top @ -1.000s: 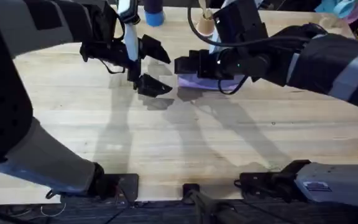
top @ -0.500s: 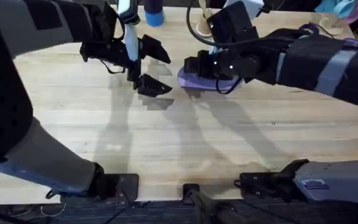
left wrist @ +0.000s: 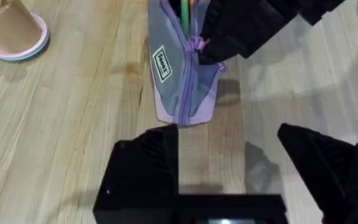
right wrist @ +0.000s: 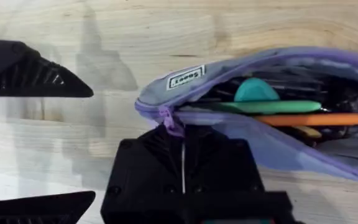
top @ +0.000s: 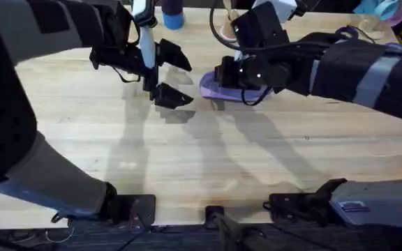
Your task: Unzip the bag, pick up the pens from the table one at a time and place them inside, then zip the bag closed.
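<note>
Zipping up, pens already tucked inside.
Right fingers [right wrist: 182,140] pinched the zipper pull [right wrist: 169,118] of the bag [left wrist: 182,81]; left fingers [left wrist: 235,158] spread wide, hovering close, maybe for steadying.

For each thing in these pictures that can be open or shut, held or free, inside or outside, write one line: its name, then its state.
bag: lying on the table, zipper mostly open.
zipper pull: near one end of the bag, at the right gripper's fingertips.
green pen: inside the bag.
orange pen: inside the bag, beside the green pen.
left gripper: open, holding nothing, just short of the bag's end.
right gripper: shut on the zipper pull.
</note>
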